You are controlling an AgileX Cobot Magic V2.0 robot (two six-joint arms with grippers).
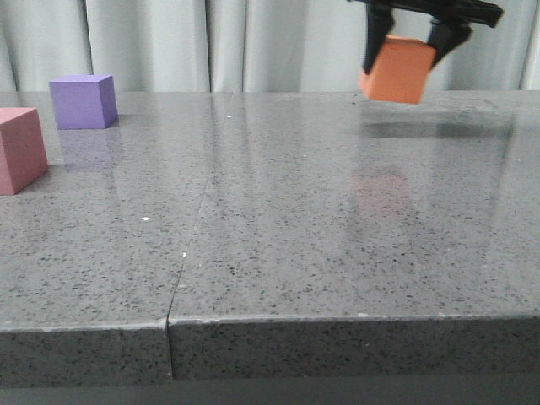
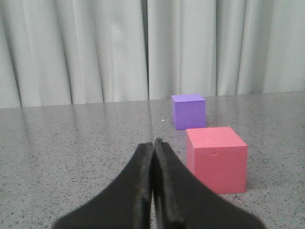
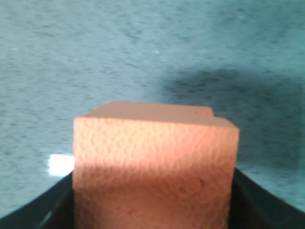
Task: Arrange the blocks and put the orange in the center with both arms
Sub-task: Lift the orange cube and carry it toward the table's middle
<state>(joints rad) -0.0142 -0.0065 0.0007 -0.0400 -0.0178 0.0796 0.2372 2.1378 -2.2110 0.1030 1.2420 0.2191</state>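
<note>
A: Front view first: why is the orange cube (image 1: 397,70) up in the air at the far right?

B: The right claw (image 1: 411,52) has it pinched between its black fingers, clear of the surface (image 1: 278,253), with its shadow and a faint reflection below. My guess is it is being carried toward the middle, which is bare.

A: It hangs a bit crooked.

B: Yes, tilted, one lower corner dipping right. The right wrist view shows the fingers flanking its two sides, so the hold looks square enough, though how deep the grip goes is hidden.

A: And the other two?

B: The purple cube (image 1: 83,101) sits far left toward the back, the pink-red cube (image 1: 20,150) nearer and partly cut off by the frame; close, not touching.

A: The left claw (image 2: 153,145)?

B: Closed on nothing, fingers pressed together, some way short of the pink-red cube, probably waiting.

A: How does the orange one look?

B: Matte, bright, sharp-edged, with a fine pebbled foam-like texture up close.
</note>
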